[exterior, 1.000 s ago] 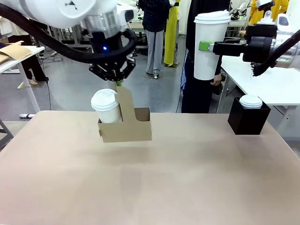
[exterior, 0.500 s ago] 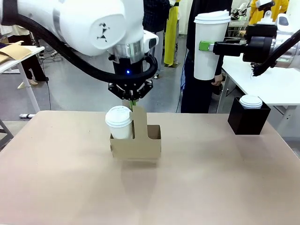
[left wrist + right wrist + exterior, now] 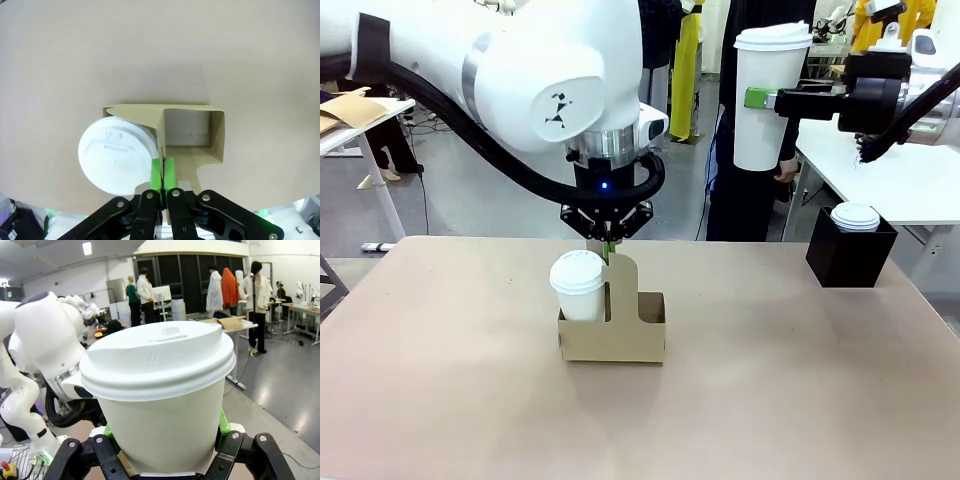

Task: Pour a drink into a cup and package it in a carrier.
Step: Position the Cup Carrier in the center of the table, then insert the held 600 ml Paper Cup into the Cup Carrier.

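Observation:
The brown cardboard carrier [image 3: 613,335] rests on the table near its middle, with a lidded white cup [image 3: 578,285] in its left slot and the right slot empty. My left gripper [image 3: 608,247] is shut on the carrier's upright centre handle tab [image 3: 161,150]; from above, the cup's lid [image 3: 117,155] sits beside the empty slot [image 3: 188,128]. High at the right, my right gripper [image 3: 752,98] is shut on a second tall lidded white cup [image 3: 769,92], which looms large in the right wrist view as cup [image 3: 161,395]. The drink pot is out of view.
A black square box [image 3: 850,250] holding a white lidded cup [image 3: 855,216] stands at the table's far right edge. A person in dark clothes [image 3: 745,190] stands beyond the table behind the raised cup. A white side table [image 3: 895,180] lies to the right.
My left arm has carried the carrier with its cup rightward and down from mid-air onto the table. The right arm and its cup have stayed still.

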